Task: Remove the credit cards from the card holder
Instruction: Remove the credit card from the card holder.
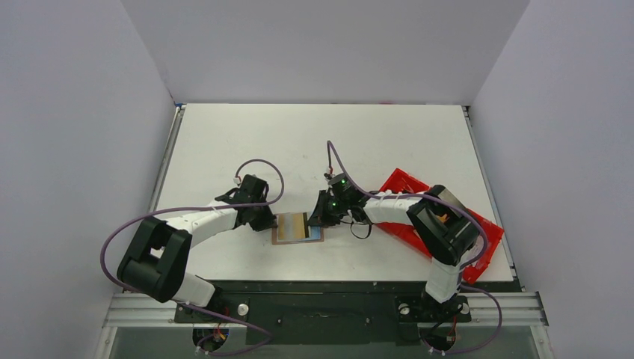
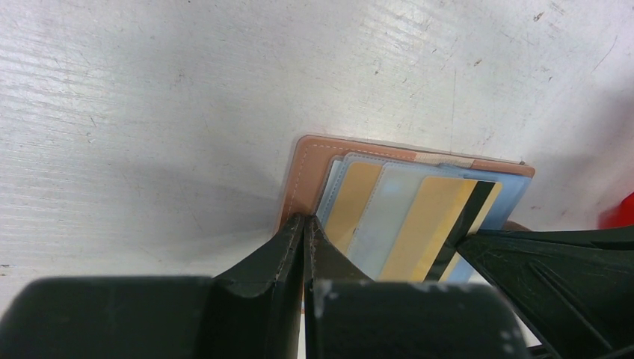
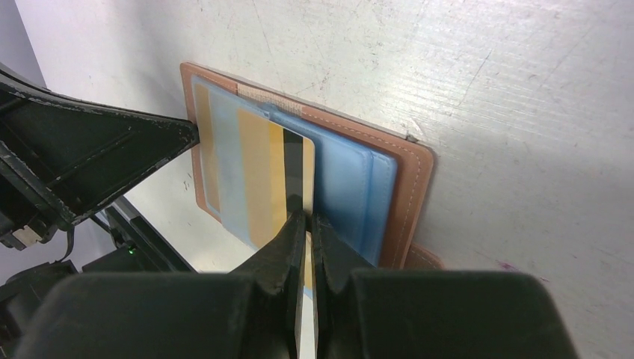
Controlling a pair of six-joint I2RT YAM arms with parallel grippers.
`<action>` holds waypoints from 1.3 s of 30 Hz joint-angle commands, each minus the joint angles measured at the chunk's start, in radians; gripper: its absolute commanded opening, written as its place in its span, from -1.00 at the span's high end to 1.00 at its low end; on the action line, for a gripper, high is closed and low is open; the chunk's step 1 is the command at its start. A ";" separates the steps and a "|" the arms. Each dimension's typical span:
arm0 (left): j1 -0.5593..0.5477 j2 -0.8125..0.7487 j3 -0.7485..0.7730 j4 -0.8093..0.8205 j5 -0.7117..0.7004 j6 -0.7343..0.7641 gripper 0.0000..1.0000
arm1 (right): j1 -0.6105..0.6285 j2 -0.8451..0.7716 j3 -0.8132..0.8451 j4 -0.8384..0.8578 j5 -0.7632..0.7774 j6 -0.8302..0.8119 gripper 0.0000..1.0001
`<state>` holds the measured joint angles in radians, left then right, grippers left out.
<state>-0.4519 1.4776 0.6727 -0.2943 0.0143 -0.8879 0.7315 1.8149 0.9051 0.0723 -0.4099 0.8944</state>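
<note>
The brown leather card holder (image 1: 280, 239) lies open on the table, its light blue inner panels up. My left gripper (image 1: 271, 222) is shut on its left edge, seen in the left wrist view (image 2: 306, 222) against the brown rim (image 2: 303, 168). My right gripper (image 1: 318, 222) is shut on a gold card with a black stripe (image 3: 258, 172), pinching the card's near edge (image 3: 306, 218). The card sticks partway out of its light blue pocket, over the holder's middle. A second gold card (image 2: 351, 202) sits in the left pocket. The holder's right panel (image 3: 351, 187) and strap tab (image 3: 422, 258) show.
A long red plastic tray (image 1: 400, 187) lies at the right, under the right arm; a corner of it shows in the left wrist view (image 2: 620, 213). White table (image 1: 321, 142) stretches behind the holder. The table's near edge runs well in front of the holder.
</note>
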 commanded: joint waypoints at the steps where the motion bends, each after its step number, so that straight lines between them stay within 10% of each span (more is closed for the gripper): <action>1: -0.007 0.057 -0.069 -0.051 -0.054 0.024 1.00 | -0.017 -0.057 -0.009 -0.039 0.054 -0.044 1.00; 21: -0.007 -0.085 0.115 -0.201 -0.068 0.105 1.00 | -0.056 -0.198 -0.028 -0.119 0.069 -0.065 1.00; 26: -0.007 -0.135 0.179 -0.248 -0.045 0.131 0.68 | -0.061 -0.230 -0.021 -0.129 0.045 -0.061 1.00; 39: 0.092 -0.227 0.147 0.123 0.483 0.065 0.10 | -0.125 -0.350 -0.016 0.036 -0.206 0.073 1.00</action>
<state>-0.4000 1.2961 0.8413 -0.3931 0.2600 -0.7807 0.6346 1.5326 0.8806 -0.0360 -0.4957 0.8921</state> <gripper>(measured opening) 0.430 0.004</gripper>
